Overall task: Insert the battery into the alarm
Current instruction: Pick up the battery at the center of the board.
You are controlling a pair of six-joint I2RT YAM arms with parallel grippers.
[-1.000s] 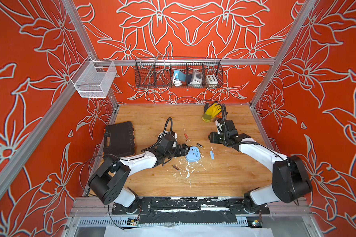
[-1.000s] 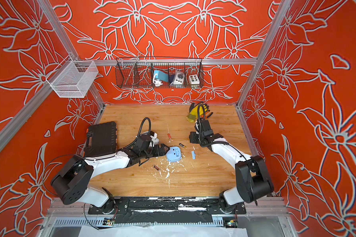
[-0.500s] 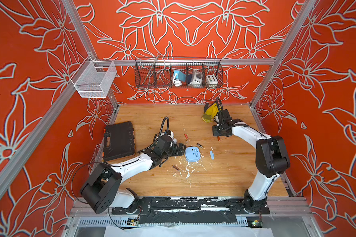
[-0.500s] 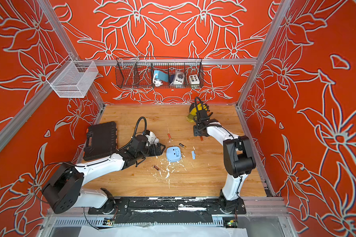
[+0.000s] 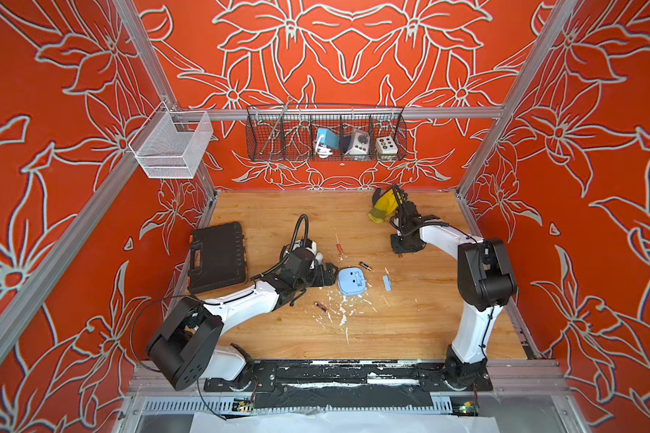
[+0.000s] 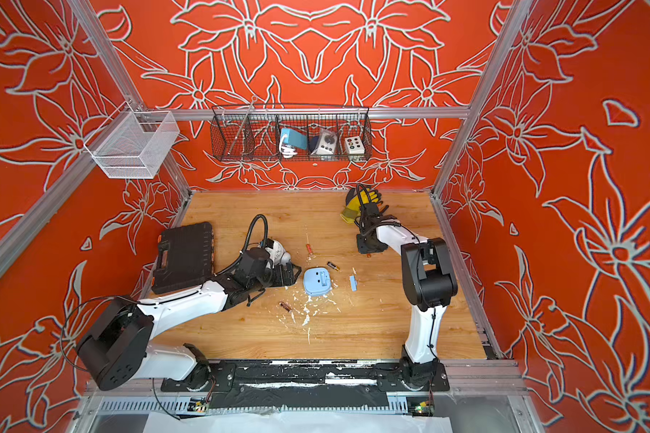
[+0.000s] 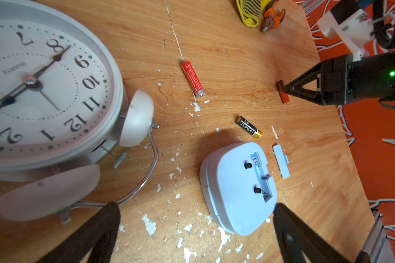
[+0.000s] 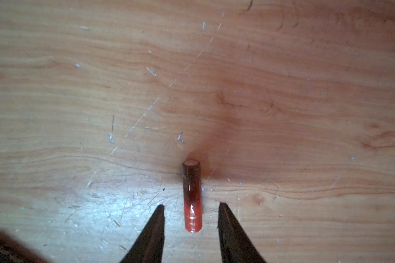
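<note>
The light blue alarm (image 5: 351,282) (image 6: 317,282) lies face down mid-table, its battery slot open (image 7: 238,189). Its loose blue cover (image 7: 281,161) lies just beside it. My left gripper (image 7: 196,206) (image 5: 329,273) stands wide open right next to the alarm, holding nothing. A red battery (image 8: 192,195) (image 7: 282,92) lies flat on the wood farther back right. My right gripper (image 8: 191,205) (image 5: 400,252) is down over it, open, one fingertip on each side with gaps. A black battery (image 5: 365,266), another red battery (image 5: 340,249) and a third battery (image 5: 321,306) lie around the alarm.
A white twin-bell clock (image 7: 43,91) stands by my left wrist. A black case (image 5: 216,256) lies at the left, a yellow glove (image 5: 383,204) and orange pliers (image 7: 273,18) at the back right. A wire basket (image 5: 325,135) hangs on the back wall. White flakes (image 5: 342,318) litter the wood.
My right arm's elbow has swung in, and its jaws have narrowed around the red battery on the table. My left gripper has stayed wide open beside the alarm.
</note>
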